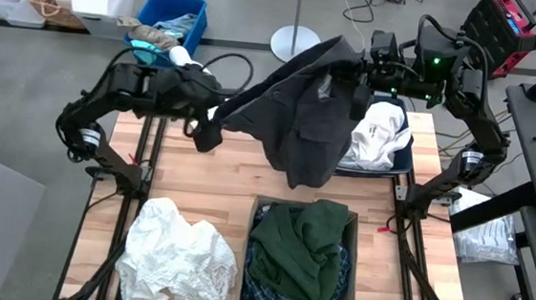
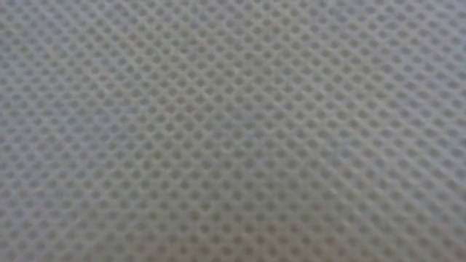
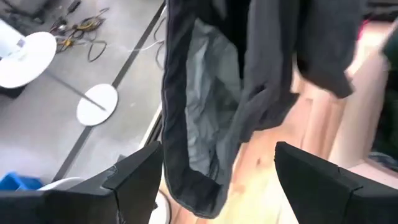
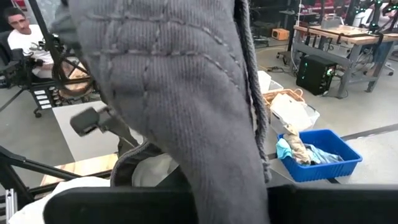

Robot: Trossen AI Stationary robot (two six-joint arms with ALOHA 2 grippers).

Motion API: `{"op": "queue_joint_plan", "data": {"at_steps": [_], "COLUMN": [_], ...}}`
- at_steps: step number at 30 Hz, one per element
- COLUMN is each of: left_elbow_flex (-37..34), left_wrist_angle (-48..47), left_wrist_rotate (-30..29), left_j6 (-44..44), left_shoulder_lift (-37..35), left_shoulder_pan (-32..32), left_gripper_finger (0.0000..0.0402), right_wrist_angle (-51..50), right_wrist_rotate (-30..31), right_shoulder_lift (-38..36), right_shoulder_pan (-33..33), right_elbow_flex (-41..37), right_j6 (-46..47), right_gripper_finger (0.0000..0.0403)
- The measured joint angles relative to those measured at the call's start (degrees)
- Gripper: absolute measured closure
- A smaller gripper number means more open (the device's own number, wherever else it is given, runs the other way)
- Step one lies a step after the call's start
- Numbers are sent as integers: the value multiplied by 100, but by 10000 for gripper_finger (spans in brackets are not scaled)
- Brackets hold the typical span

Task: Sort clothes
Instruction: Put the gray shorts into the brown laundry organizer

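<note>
On the table (image 1: 199, 173), at about 7 o'clock, a white heap (image 1: 175, 256) lies loose on the wood, not yet binned as far as I can judge. Up at 10 o'clock the left pincer (image 1: 210, 126) stands wide, its two fingers (image 3: 134, 180) apart with the hem of the grey garment (image 1: 309, 110) hanging between them but not pinched; it looks to have no hold on the cloth. At 6 o'clock a box (image 1: 251, 264) already holds a green garment (image 1: 304, 244) with a strip of plaid (image 1: 263, 274) beneath it, so the dark pile seems well started. The grey garment hangs in the air over the far middle of the table, about 12 o'clock, its long axis running from the high end at 1 o'clock down and across toward 10 o'clock, with its broad body drooping toward the table centre. The right pincer (image 1: 362, 76), at 1 o'clock, is clamped on the garment's top, which fills the right wrist view. Under it at 2 o'clock a dark bin (image 1: 403, 159) holds white clothes (image 1: 376, 135). By my reckoning the grey garment and the white heap remain to be sorted. The low view shows only a mesh.
</note>
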Motion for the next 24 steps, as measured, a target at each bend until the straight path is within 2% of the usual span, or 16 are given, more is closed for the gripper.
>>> {"op": "queue_joint_plan", "data": {"at_steps": [4,11,16,18,20,24], "left_elbow_flex": [-624,-2067,-3103,-3438,-3686,-3897], "left_wrist_angle": [282,1170,2306,2788,3153,3808], "left_wrist_rotate": [10,488,1026,1173,1284,1972], "left_j6": [88,234,429,571,603,401], "left_shoulder_lift": [-75,-536,-1059,-1247,-1401,-1627], "left_shoulder_pan": [211,660,875,876,869,863], "left_gripper_finger": [118,118,127,151,194,330], "right_wrist_angle": [-28,-69,-172,-247,-291,-418], "right_wrist_rotate": [-27,-68,-70,-66,-37,403], "right_shoulder_lift": [0,-4,-4,-4,-4,-1], "right_shoulder_pan": [0,0,0,0,0,0], "right_elbow_flex": [28,31,31,31,28,23], "right_j6": [1,50,46,23,16,20], "right_gripper_finger": [393,393,393,393,393,393]}}
